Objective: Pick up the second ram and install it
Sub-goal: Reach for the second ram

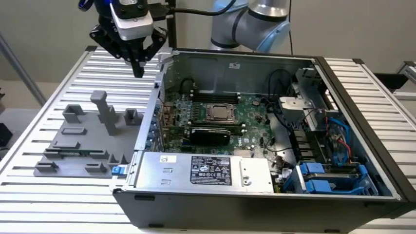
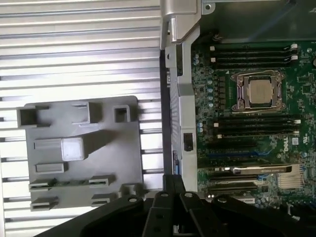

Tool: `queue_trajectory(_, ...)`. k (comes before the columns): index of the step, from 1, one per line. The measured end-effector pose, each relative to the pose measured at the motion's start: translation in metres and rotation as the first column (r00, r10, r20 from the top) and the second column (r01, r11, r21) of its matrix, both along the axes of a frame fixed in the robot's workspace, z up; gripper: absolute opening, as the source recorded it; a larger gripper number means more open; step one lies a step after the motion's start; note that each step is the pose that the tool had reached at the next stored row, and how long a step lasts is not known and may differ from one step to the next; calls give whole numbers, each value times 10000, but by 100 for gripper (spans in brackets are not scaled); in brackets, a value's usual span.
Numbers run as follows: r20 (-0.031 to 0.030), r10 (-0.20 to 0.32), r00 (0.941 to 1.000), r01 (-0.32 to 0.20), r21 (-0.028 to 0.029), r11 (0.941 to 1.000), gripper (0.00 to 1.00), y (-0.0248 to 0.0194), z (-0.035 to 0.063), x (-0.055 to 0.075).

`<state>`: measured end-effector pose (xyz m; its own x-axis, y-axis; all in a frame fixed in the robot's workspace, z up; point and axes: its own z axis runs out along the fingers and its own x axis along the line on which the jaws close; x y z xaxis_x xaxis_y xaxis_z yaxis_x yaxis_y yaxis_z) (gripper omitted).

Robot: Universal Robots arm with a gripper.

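Exterior view: the end effector hangs above the worktop at its far side, between the grey tray on the exterior view's left and the open computer case. Its fingers are pinched together (whether the second ram sits between them, I cannot tell). The power supply label has print too small to read.

Wrist view: the black fingers sit over the case wall, with the motherboard beside them.
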<state>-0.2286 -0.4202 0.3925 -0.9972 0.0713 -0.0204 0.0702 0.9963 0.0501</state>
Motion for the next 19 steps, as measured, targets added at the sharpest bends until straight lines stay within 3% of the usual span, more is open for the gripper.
queue_trajectory(11, -1, 1, 10000, -1, -1, 10000, 0, -21, -55, -500)
queue_trajectory(19, -1, 0, 10000, 0, 0, 10000, 0, -28, -154, -865)
